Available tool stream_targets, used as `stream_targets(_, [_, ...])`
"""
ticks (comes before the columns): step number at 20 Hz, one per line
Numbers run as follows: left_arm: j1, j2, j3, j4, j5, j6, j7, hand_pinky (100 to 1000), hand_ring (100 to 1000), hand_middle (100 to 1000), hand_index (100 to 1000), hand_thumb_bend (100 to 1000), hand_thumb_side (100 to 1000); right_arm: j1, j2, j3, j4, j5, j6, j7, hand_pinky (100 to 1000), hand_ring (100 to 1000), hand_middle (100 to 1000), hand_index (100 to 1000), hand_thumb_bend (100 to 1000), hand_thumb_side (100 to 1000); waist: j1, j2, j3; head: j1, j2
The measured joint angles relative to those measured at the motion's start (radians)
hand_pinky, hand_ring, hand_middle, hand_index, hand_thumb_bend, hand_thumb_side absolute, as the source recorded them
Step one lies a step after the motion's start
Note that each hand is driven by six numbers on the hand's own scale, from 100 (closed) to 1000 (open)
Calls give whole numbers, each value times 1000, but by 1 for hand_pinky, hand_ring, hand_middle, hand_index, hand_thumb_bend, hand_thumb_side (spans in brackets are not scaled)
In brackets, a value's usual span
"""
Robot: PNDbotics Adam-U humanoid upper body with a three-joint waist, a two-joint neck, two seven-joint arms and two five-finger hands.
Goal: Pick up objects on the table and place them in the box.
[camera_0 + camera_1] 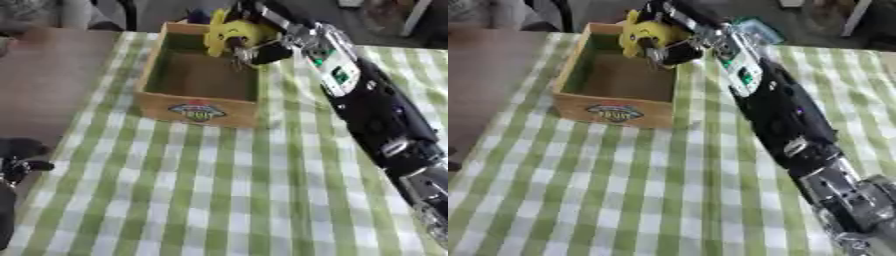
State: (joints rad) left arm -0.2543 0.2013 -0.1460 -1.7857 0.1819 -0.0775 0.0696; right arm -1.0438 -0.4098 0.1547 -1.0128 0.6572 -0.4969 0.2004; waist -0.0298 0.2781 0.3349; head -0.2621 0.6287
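I have the right hand (262,50) curled round the yellow soft toy (229,34), held over the open wooden box (197,107) at its 1 o'clock corner — the placing step. Next I'd release inside, clear of the far rim. The checked desk (201,190) gives room to withdraw toward 5 o'clock. The left hand (19,162) is at 9 o'clock — fingers unreadable.

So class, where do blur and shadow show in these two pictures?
Left eye view: the yellow object in the right hand is soft-edged, and the box floor lies shaded. Right eye view: the box label is smeared; lighting is even, no glare on the tablecloth.
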Motion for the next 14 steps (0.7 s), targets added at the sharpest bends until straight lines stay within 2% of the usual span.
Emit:
stream_targets(3, [-2,0,-6,0,5,3,-8,550,644,580,514,100,698,-4,24,1,27,27,-12,7,334,289,375,481,100,199,3,1,13,-13,-6])
stream_targets(8, [-3,-8,-8,0,8,5,-12,549,644,579,513,100,696,-3,60,16,57,99,-38,23,508,567,666,744,100,208,8,6,22,-24,-7])
stream_targets(10, [-6,-8,-11,0,9,6,-14,549,644,579,513,100,696,-2,73,21,70,142,-49,32,564,667,737,794,100,215,9,7,22,-26,-7])
stream_targets(14, [-9,-9,-12,0,10,7,-15,549,643,579,513,100,696,3,92,24,84,197,-63,51,632,756,808,840,100,213,10,9,15,-27,-8])
